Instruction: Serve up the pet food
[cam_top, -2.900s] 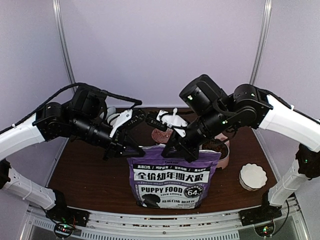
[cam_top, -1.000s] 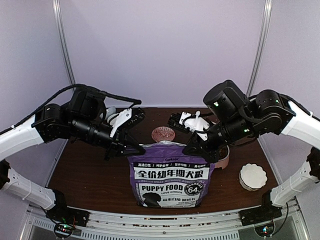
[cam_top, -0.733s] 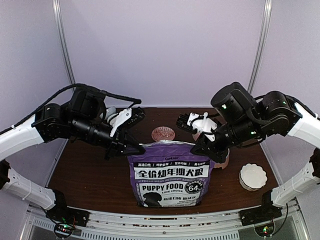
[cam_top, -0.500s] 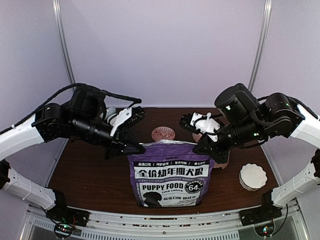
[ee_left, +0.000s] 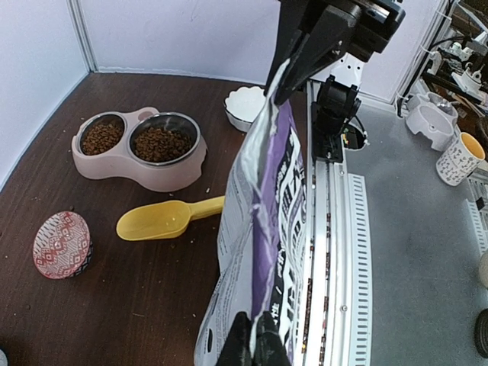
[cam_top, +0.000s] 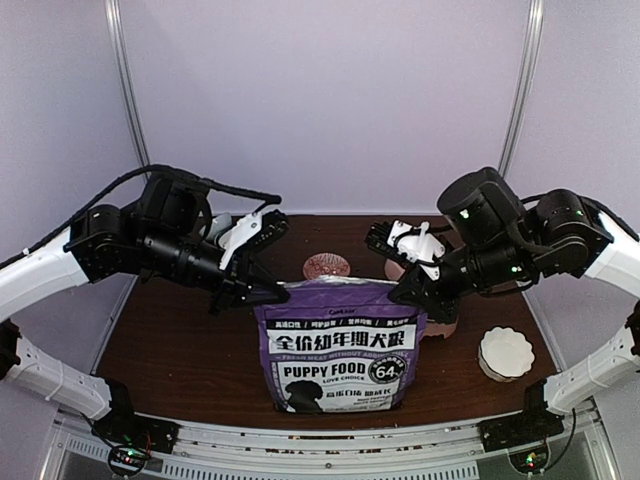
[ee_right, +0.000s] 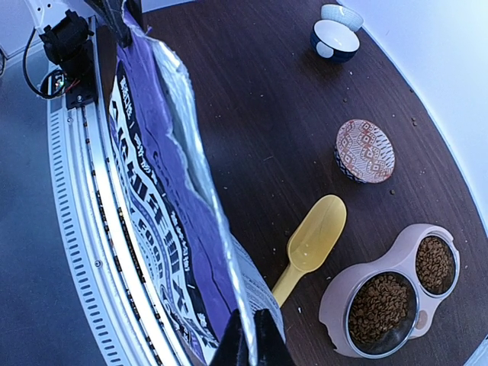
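Kibble [ee_left: 158, 143] sits in both sides of the pink feeder [ee_left: 152, 179] on the tabletop [ee_left: 114, 305], a yellow scoop [ee_left: 156, 219] lying just beside it. Nearer the arms, the left pincer [ee_left: 248, 343] and right pincer [ee_right: 248, 335] each clench a top corner of the upright purple bag [cam_top: 340, 350].

Bright, even light; glare on the foil lip of the purple bag [ee_right: 152, 198]; wrist views blur nearest it, probably defocused.

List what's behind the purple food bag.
Wrist views show a yellow scoop, a pink feeder with kibble, and a patterned bowl. From above, the bag hides the scoop.
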